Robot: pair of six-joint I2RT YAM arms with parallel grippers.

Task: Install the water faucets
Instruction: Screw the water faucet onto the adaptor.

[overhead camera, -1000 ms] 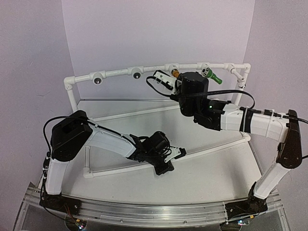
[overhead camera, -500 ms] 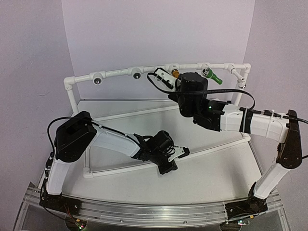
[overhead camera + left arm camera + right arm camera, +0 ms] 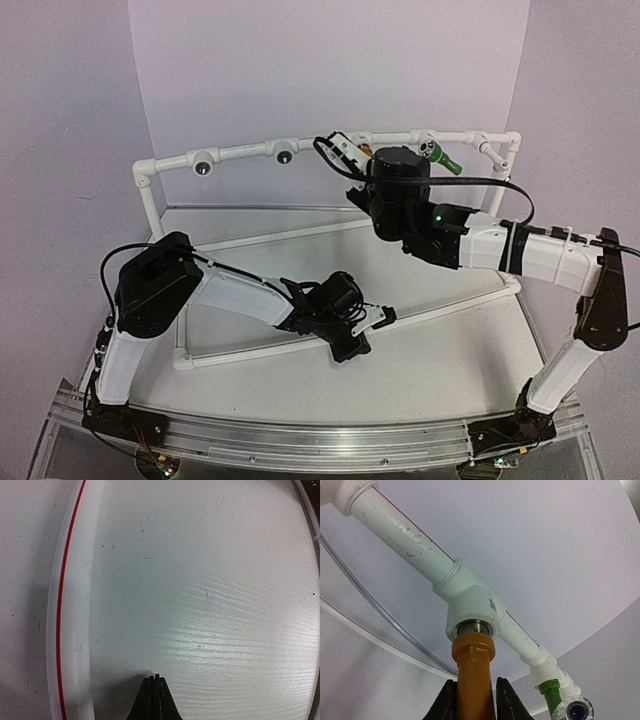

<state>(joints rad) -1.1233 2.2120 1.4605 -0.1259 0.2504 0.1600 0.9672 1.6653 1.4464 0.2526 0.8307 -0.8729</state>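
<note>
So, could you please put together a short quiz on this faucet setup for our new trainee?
1. What does the right claw grip? A nothing; B the yellow-orange faucet; C a red cable.
2. True or false: the green faucet sits at the white pipe frame's fitting next along from the yellow-orange one.
3. Is the left claw, low over the table, open or shut?
Key: 1 B. 2 true. 3 shut, holding nothing.
</note>
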